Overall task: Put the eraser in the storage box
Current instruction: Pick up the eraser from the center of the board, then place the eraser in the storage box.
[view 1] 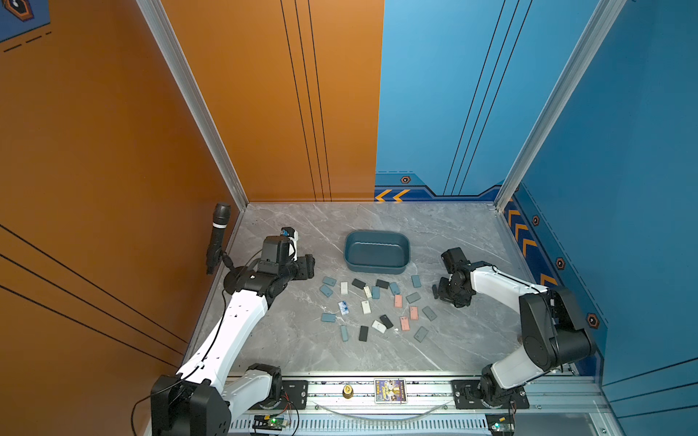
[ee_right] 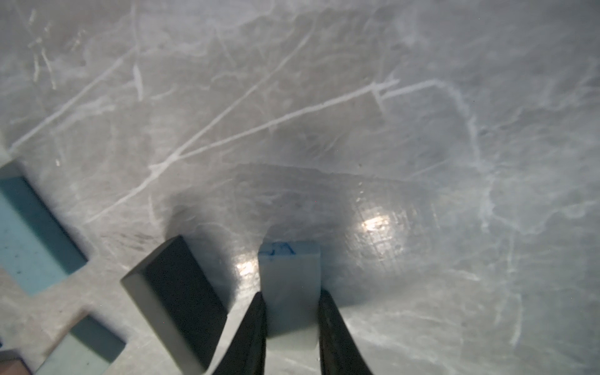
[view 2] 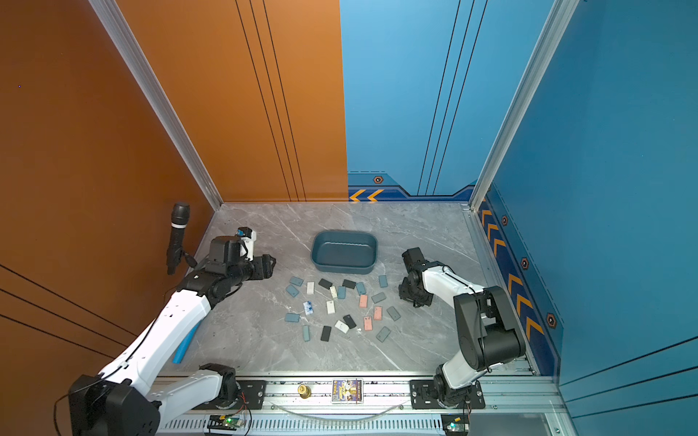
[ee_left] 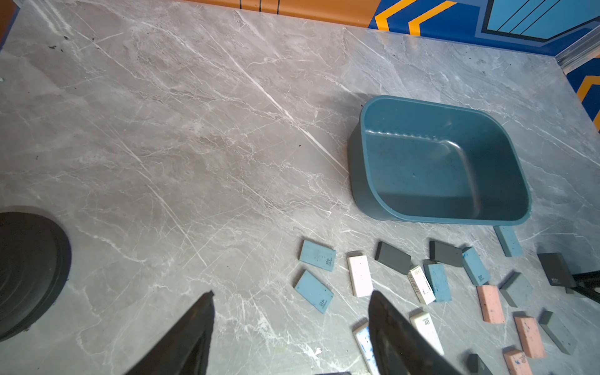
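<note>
1. Eraser (ee_right: 290, 269): smooth pale blue-grey block with an ink-marked end, pinched by my right claw (ee_right: 291, 293) at the marbled table (ee_right: 422, 130); its near end is in view between the fingers.
2. Storage box (view 1: 377, 267): glossy teal tub with rounded corners, well apart.
3. My left claw (ee_left: 292, 293): spread wide.

Left arm (view 1: 245, 313), lower left: white shell links, black joint housings, thin black cable along shell. Right arm (view 1: 502, 283), right side: same build. Left gripper (ee_left: 291, 295): dark tapered fingers (ee_left: 191, 334). Black screwed base plates (view 1: 296, 392), bottom edge.
</note>
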Motion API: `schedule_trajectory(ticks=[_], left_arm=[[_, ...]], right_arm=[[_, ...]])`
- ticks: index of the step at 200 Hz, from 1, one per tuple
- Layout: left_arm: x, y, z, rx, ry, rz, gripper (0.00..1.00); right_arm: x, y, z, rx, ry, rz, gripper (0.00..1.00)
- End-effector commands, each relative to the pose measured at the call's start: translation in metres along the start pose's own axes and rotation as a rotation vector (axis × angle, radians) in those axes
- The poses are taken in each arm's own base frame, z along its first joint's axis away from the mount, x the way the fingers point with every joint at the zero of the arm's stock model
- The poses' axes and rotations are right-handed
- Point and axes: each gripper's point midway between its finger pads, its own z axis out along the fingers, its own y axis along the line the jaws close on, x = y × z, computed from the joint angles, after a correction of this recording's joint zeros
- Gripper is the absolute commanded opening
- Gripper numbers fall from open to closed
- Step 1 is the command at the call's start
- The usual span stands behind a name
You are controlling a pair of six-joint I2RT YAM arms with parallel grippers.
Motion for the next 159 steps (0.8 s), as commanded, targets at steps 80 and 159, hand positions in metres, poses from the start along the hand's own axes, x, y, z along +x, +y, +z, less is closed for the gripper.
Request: schedule_trajectory(ticks=[80, 159], left_arm=[[0.001, -0.001, -0.002, 0.002, 0.011, -0.01, 0.75], [0.0, -0.007, -0.005, 0.031, 0.012, -0.012, 0.75]], right_arm=[[-0.043, 0.035, -0.087, -0.074, -0.141, -0.088, 0.25], [-0.075, 0.159, -0.119, -0.148, -0.177, -0.336, 0.24]])
